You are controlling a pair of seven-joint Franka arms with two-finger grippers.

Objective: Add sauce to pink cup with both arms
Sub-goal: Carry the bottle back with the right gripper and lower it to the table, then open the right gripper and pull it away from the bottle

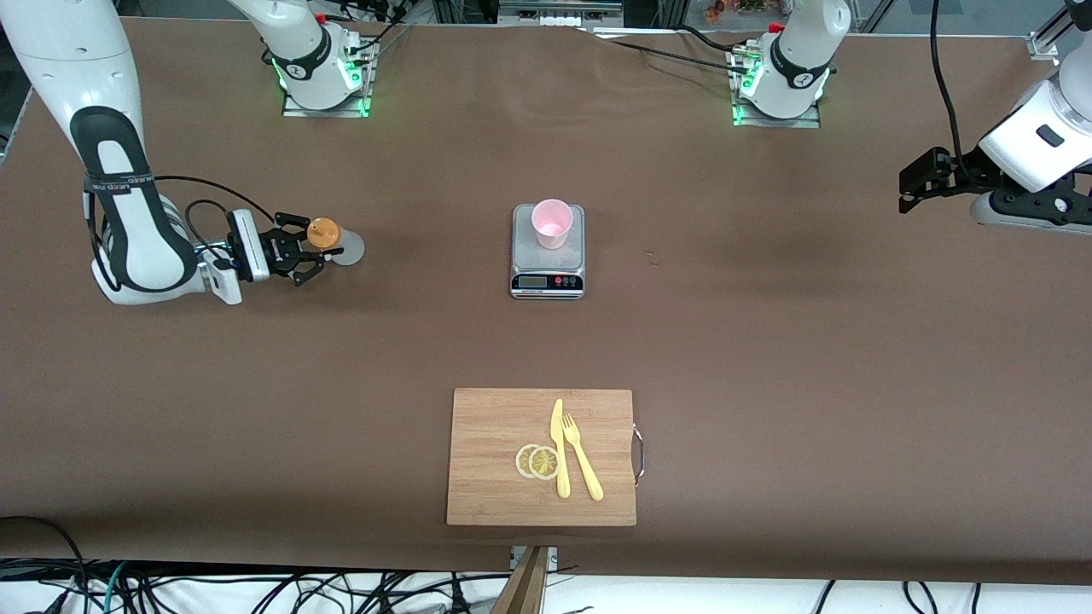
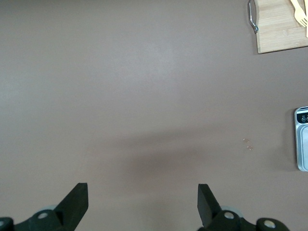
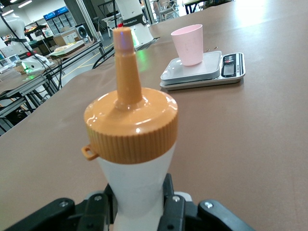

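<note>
Table (image 1: 768, 341): brown, pink cup (image 1: 552, 223) on scale (image 1: 548, 252), upper centre.
Right gripper (image 1: 317, 247): fingers clamp sauce bottle (image 1: 328, 238), frame's left.
Left gripper (image 1: 909, 189): fingers wide, empty, frame's right edge, waiting.

Cropped edges and hidden parts

In the left wrist view the scale (image 2: 302, 139) and cutting board (image 2: 281, 25) are cut by the right edge; the sauce (image 3: 137, 159) base hides between the right gripper (image 3: 139, 211) fingers at the right wrist view's bottom edge.
</note>
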